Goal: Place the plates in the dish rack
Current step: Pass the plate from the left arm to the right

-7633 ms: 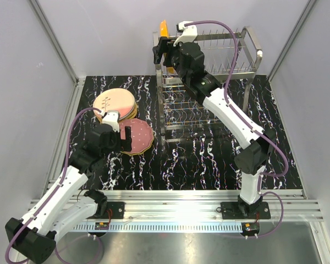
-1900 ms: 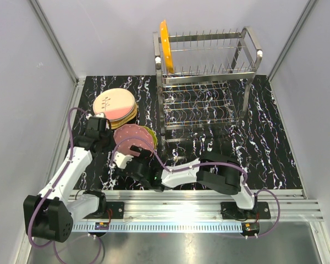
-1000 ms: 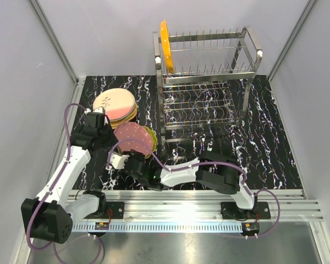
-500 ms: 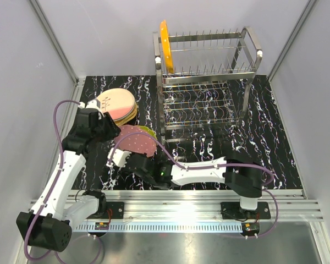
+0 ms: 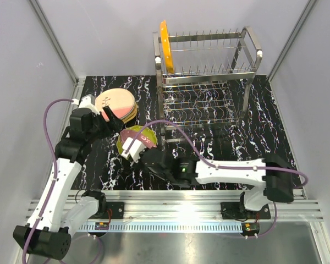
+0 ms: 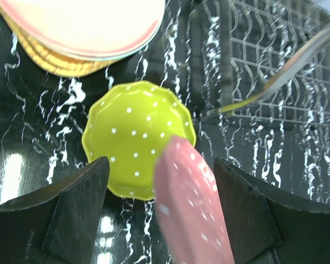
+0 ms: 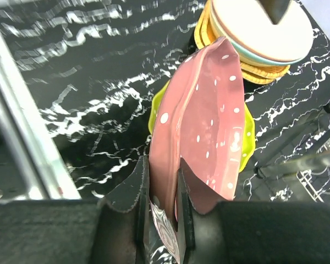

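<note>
Count of the plates first. One dotted orange plate (image 5: 164,44) stands on edge in the dish rack (image 5: 209,77), slotted between the prongs at the left end of the upper tier, and it's the only plate in there. One dotted lime-green plate (image 6: 133,136) lies flat on the black marbled table (image 5: 264,137), just in front of the rack's left corner. One dotted pink plate (image 7: 206,124) is up off the table, tilted steeply on its edge right over the lime one.

Then there's the stack (image 5: 116,103) at the back left, near the lime plate but apart from it. It has a cream leaf-motif plate on top, a light blue rim under it and tan scalloped edges at the bottom. At least three layers show, but how many plates are in it I cannot tell.

Two grippers. The right gripper (image 7: 162,201) is clamped tight on the pink plate's lower rim, one finger on each face. The arm reaches across from the right side, low over the table.

The left gripper (image 6: 160,165) hangs above the lime plate with its jaws spread wide and the pink plate's edge between them. From its own camera the pink plate's rim pokes up between the dark fingers (image 6: 77,212), clear of both.
</note>
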`<control>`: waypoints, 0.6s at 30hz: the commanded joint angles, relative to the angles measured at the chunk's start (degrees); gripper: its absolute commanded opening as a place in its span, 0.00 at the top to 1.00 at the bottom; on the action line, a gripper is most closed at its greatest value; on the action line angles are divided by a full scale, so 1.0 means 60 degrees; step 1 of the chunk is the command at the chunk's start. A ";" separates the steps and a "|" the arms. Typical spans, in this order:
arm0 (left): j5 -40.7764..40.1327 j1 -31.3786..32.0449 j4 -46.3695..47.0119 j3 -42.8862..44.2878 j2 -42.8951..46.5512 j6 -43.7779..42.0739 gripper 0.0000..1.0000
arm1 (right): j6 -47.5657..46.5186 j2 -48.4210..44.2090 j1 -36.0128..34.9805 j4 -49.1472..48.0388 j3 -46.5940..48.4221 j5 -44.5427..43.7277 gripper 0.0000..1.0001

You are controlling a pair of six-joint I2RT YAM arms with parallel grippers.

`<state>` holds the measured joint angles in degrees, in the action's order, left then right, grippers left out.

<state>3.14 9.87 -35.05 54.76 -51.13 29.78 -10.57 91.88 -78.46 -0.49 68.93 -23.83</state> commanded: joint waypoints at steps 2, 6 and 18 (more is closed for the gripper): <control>0.0923 0.0011 0.1369 0.0088 0.0362 -0.0188 0.19 | 0.0823 -0.1905 -0.0078 -0.0316 0.0027 0.0046 1.00; 0.1906 0.0011 0.2192 -0.0264 0.0480 -0.0377 0.18 | 0.1087 -0.3208 -0.0064 0.0400 -0.0019 0.0382 1.00; 0.1850 0.0011 0.1930 -0.0557 0.0495 -0.1286 0.16 | 0.1060 -0.5365 -0.0093 0.1722 0.0917 0.0590 1.00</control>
<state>12.47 9.87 -25.82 52.80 -48.82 24.58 -2.13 64.71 -78.61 15.59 67.37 -18.50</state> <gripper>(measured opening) 0.834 0.230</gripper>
